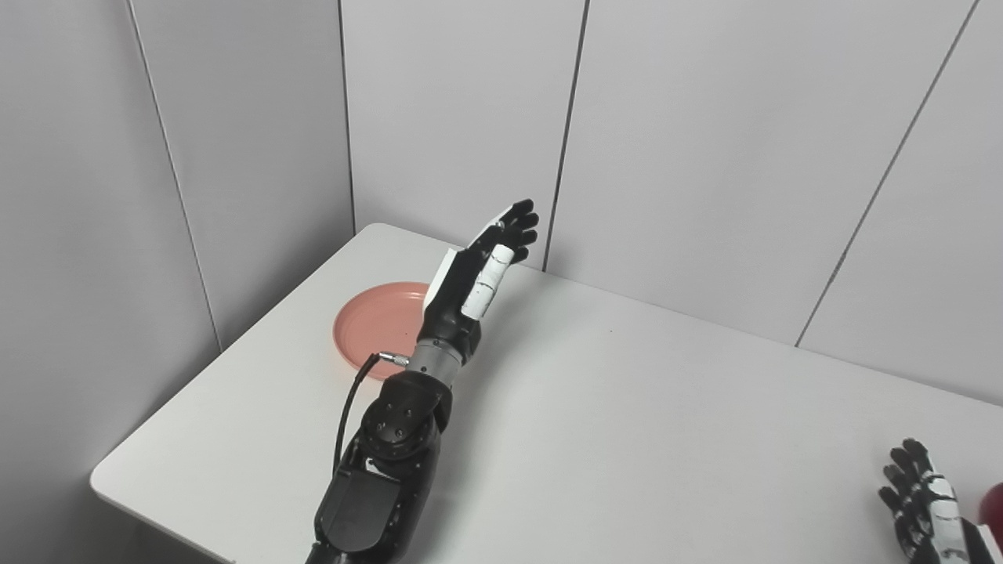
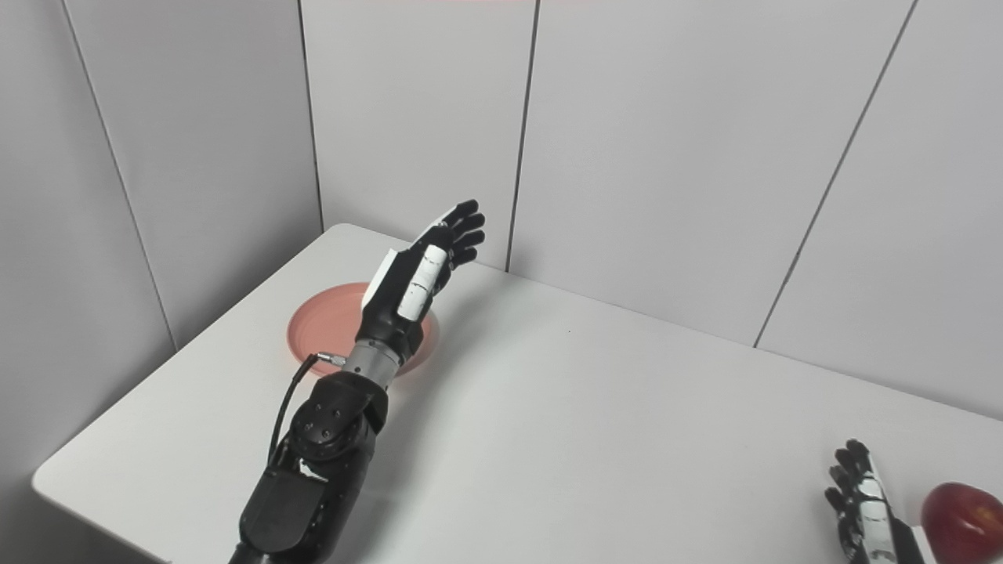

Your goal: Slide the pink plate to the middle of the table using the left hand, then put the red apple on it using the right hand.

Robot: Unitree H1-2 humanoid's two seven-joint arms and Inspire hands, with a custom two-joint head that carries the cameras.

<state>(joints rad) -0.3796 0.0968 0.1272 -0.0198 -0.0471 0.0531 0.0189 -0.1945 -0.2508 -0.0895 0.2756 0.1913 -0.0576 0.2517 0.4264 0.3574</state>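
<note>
Round pink plate [image 2: 325,325] lying flat near the far-left corner of the white table [image 2: 588,423], partly covered by the left wrist. Round, so no long axis to call; rim up, shallow dish, matte salmon pink, nothing on it. Red apple [image 2: 962,521] at the near-right edge of the table, glossy dark red, just beside the right hand; stem direction not readable.

Left hand [image 1: 478,274] raised above the plate's far-right edge, fingers extended and slightly apart, pointing up toward the grey panelled wall [image 1: 705,157], holding nothing. Contact with plate not evident. Right hand [image 2: 866,501] low at the bottom right, fingers spread, pointing away, empty, not touching the apple.

Right eye view shows most of the apple; left eye view only a red sliver [image 1: 993,505] at the frame edge. Left eye view shows less of the plate's right side.
</note>
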